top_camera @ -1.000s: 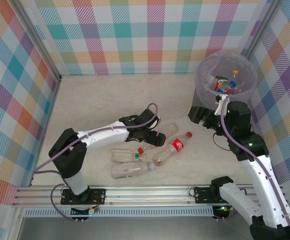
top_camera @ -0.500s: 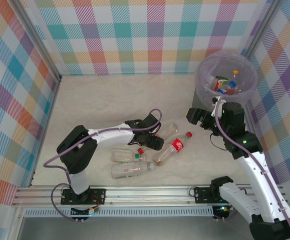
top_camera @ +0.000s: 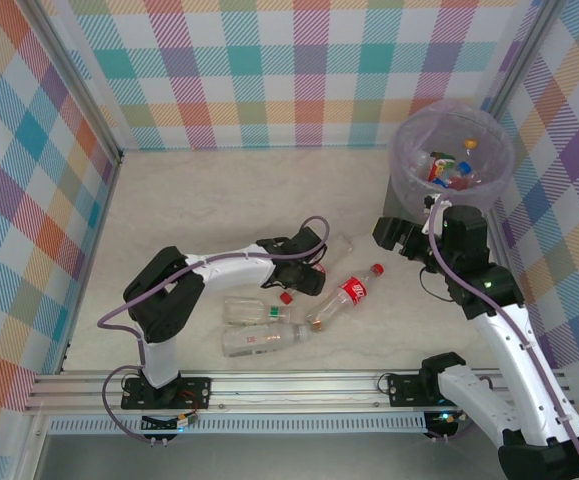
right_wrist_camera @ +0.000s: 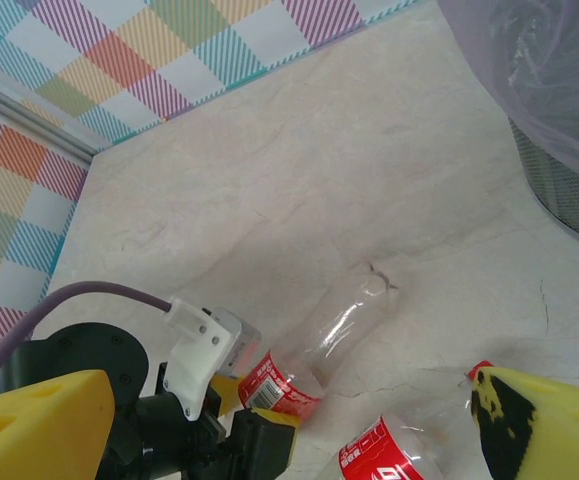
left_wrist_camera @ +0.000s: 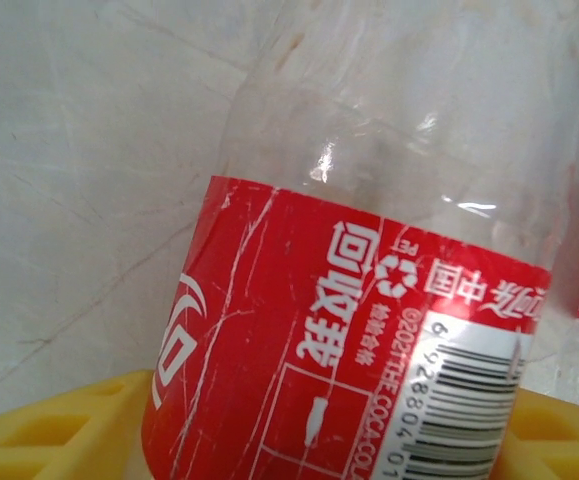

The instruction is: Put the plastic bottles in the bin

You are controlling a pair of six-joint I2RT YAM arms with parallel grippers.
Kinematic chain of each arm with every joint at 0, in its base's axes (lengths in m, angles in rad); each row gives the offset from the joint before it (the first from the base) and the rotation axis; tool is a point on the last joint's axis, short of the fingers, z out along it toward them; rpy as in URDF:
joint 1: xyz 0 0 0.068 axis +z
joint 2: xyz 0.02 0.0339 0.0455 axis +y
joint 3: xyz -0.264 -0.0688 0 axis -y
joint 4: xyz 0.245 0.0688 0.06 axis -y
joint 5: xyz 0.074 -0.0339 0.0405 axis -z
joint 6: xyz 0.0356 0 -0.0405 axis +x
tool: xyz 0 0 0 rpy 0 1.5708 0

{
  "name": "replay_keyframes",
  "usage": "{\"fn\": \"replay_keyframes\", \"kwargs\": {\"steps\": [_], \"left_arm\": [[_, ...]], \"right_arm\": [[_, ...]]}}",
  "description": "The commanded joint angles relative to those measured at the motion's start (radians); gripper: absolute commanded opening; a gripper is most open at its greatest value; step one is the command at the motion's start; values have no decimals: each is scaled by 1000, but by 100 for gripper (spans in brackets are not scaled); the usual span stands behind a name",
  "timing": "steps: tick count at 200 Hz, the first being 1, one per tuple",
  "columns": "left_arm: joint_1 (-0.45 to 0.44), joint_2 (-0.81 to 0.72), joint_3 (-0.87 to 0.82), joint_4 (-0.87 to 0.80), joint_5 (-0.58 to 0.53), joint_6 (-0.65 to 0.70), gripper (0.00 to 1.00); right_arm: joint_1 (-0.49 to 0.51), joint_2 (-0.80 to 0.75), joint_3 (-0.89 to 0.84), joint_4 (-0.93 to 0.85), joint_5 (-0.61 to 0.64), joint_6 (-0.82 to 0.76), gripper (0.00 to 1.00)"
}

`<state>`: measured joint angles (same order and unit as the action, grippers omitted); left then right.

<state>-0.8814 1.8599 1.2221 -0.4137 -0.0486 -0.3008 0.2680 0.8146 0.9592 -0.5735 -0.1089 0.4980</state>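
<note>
A pale marbled counter [top_camera: 219, 200] lies inside walls of pastel check [top_camera: 269, 70], and the bin [top_camera: 397, 150], a dark bucket lined with a lilac bag, stands in its far right corner. Several bottles [top_camera: 447, 168] already lie in the bin, red, blue and yellow caps among them. The rest lie on the counter, down and to the left of the bin. Nearest it is a clear bottle [top_camera: 337, 255] (a red cap on its neck), then a red-labelled, red-capped bottle [top_camera: 347, 295] just beyond. Farther from the bin are two more on their sides, both clear [top_camera: 264, 342].

The left claw [top_camera: 314, 278] is at the clear bottle's labelled end. Its yellow fingers [left_wrist_camera: 59, 430] flank the red label closely, though whether they are clamped on it cannot be told. The right claw [top_camera: 394, 235] hangs just below the bin's near wall, its yellow fingers [right_wrist_camera: 39, 420] spread wide apart and holding nothing.
</note>
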Motion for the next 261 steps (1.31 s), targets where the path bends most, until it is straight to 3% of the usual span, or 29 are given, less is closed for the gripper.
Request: {"fn": "replay_keyframes", "kwargs": {"steps": [1,21,35,66,99,146,229,261], "left_arm": [[-8,-61,37,0,-68,-15,63],[-6,-158,9,38,-115,-62,63],[-4,-236,-34,103,-106,-74,61],[-3,-368,-90,127,-86,-97,54],[1,-458,-212,278,15,-178,40],[0,-508,-272,346,109,-210,29],[-26,-445,-237,401,245,-219,24],[-37,-429,-222,408,282,-207,22]], "right_arm": [[2,-21,14,-28,38,-11,92],[3,-18,26,-33,44,-1,92],[4,-15,6,24,-21,24,92],[30,23,-56,214,-163,95,93],[50,95,-158,515,-296,202,97],[111,204,-149,578,-303,189,99],[116,254,-163,582,-246,157,98],[116,258,-174,599,-226,162,93]]}}
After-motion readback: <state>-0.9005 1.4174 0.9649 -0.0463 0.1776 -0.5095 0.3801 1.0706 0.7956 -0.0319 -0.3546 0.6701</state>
